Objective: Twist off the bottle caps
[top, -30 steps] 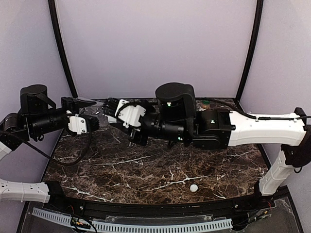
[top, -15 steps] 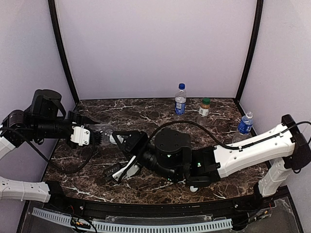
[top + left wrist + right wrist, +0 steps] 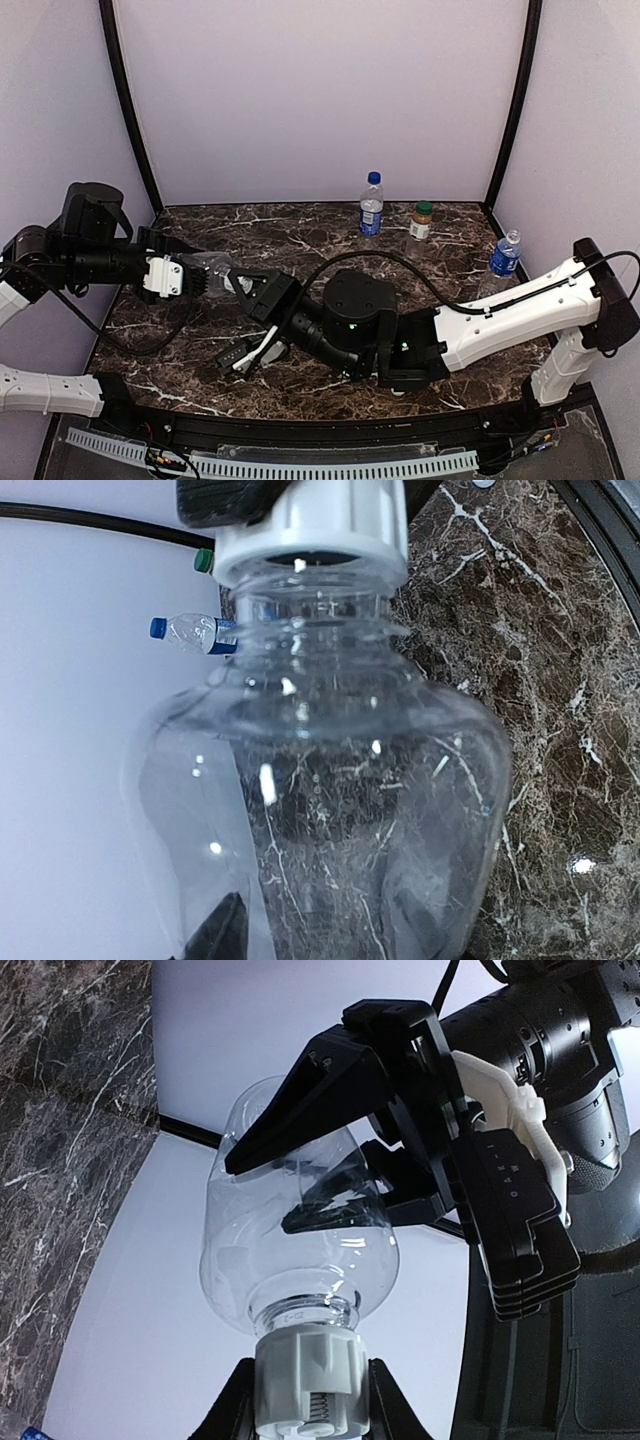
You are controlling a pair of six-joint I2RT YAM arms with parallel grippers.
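A plain clear bottle lies sideways in the air over the table's left side. My left gripper is shut on its body; in the left wrist view the bottle fills the frame and a dark finger shows through it. My right gripper is shut on its white ribbed bottle cap, a finger on either side, and the cap sits on the neck. Three other bottles stand on the table: a blue-capped one, a green-capped tan-label one, a blue-labelled one with no blue cap.
The right arm stretches low across the front and middle of the dark marble table. Black frame posts rise at the back corners, with pale walls behind. A black rail runs along the near edge.
The right arm has swung down from high across the back to low over the front, uncovering the back bottles. Both grippers, still joined at the bottle, have shifted toward the near side.
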